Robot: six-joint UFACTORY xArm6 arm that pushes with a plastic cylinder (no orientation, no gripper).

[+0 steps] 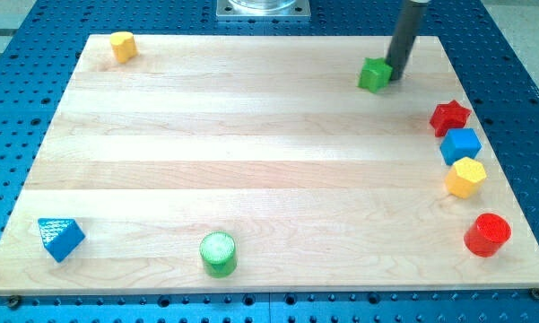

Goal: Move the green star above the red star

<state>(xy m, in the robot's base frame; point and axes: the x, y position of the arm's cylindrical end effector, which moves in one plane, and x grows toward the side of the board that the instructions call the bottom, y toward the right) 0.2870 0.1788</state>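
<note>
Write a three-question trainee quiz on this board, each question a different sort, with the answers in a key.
1. True or false: my tip is at the right side of the green star, near the view's top.
2. Multiple choice: which block lies directly below the red star in the view? A) the yellow hexagon B) the blue cube C) the red cylinder
3. Fill in: the green cylinder sits near the view's ______ edge of the wooden board.

Key: 1 true; 2 B; 3 bottom
</note>
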